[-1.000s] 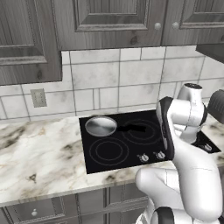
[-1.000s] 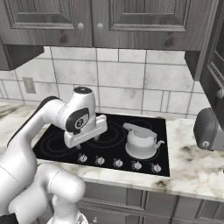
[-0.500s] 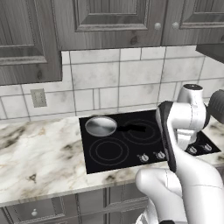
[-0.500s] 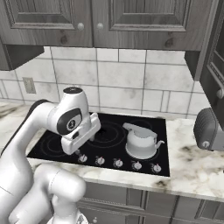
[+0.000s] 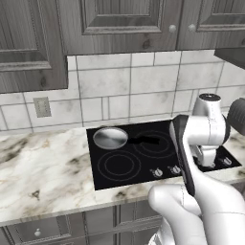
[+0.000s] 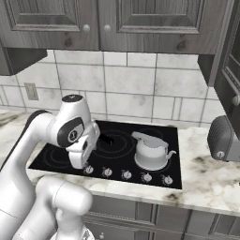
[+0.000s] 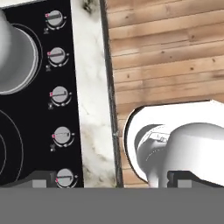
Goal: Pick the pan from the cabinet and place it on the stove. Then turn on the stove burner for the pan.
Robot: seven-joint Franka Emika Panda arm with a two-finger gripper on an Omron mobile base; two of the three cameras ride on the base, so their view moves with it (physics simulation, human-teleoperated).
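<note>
While the pan sits on the rear left burner ring of the stove, its black handle points right across the glass toward the middle of the cooktop. Pan looks flat and level. Cabinet doors above the tiled wall are both closed.

Gripper hangs over the front edge of the stove, above the knob row. Hand view: five silver knobs run in a line along the black glass, beside the marble counter lip; wood floor beyond. The two finger tips stand far apart at the bottom of that view, nothing between them; jaws fully spread. One tip lies close by the nearest knob, though contact cannot be judged from this angle.

Right base view: the hand is low at the left end of the knob row, with the kettle on the right front burner and a toaster on the counter at right.
</note>
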